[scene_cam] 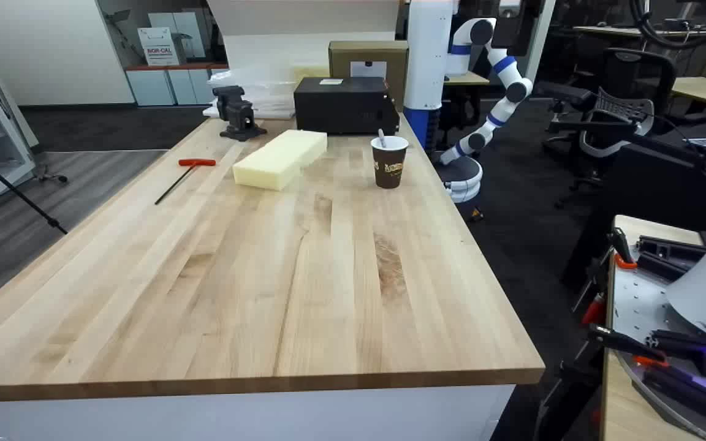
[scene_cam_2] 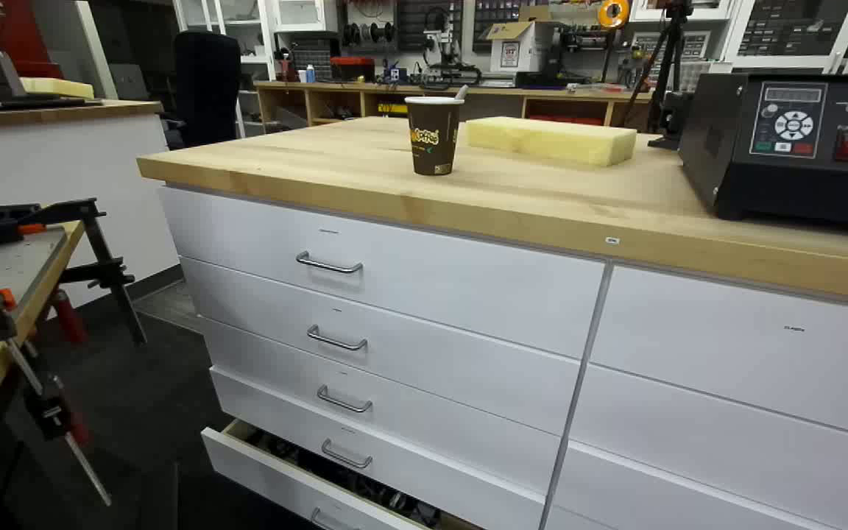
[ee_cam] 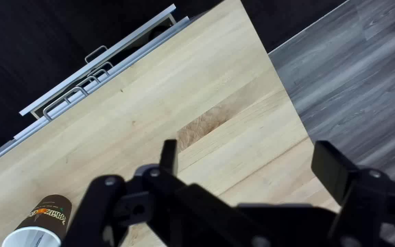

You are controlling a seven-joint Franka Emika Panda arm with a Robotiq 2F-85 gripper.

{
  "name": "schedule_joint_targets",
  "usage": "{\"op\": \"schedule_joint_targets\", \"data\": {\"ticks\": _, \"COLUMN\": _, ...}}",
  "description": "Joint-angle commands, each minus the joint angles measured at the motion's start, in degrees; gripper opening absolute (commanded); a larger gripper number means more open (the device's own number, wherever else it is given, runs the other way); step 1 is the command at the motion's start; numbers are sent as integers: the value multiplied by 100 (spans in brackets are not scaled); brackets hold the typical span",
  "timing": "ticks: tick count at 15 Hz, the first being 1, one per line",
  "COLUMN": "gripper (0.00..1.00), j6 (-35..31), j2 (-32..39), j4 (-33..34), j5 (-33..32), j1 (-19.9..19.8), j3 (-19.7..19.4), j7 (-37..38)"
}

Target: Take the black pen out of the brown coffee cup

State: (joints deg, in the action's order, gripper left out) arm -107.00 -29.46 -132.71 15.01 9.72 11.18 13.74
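The brown coffee cup (scene_cam: 388, 168) stands upright on the wooden table near its long edge in both exterior views (scene_cam_2: 433, 143). In the wrist view the cup (ee_cam: 48, 214) is at the lower left, its white mouth cut by the frame edge. The pen's end (scene_cam: 381, 137) sticks up above the rim, looking greyish; it also shows in an exterior view (scene_cam_2: 461, 92). In the wrist view a thin dark part of the pen (ee_cam: 39, 240) shows inside the cup. My gripper (ee_cam: 247, 154) is open and empty above the table, apart from the cup. It is near the top edge of the first exterior view and out of the second.
A pale yellow block (scene_cam: 282, 159) lies near the cup. A red-handled tool (scene_cam: 197, 163), a small black vise (scene_cam: 238, 113) and a black box (scene_cam: 345, 105) are farther off on the table (scene_cam: 304, 294). A lower drawer (scene_cam_2: 299, 478) is pulled open.
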Motion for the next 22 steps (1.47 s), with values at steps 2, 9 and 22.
{"op": "schedule_joint_targets", "data": {"ticks": 2, "gripper": 100, "j6": 18, "j2": 2, "j4": 16, "j5": 6, "j1": -21, "j3": 15, "j7": -6}}
{"op": "schedule_joint_targets", "data": {"ticks": 9, "gripper": 100, "j6": 18, "j2": 2, "j4": 16, "j5": 6, "j1": -22, "j3": 15, "j7": -6}}
{"op": "schedule_joint_targets", "data": {"ticks": 22, "gripper": 100, "j6": -171, "j2": 174, "j4": 92, "j5": -140, "j1": -109, "j3": -23, "j7": -111}}
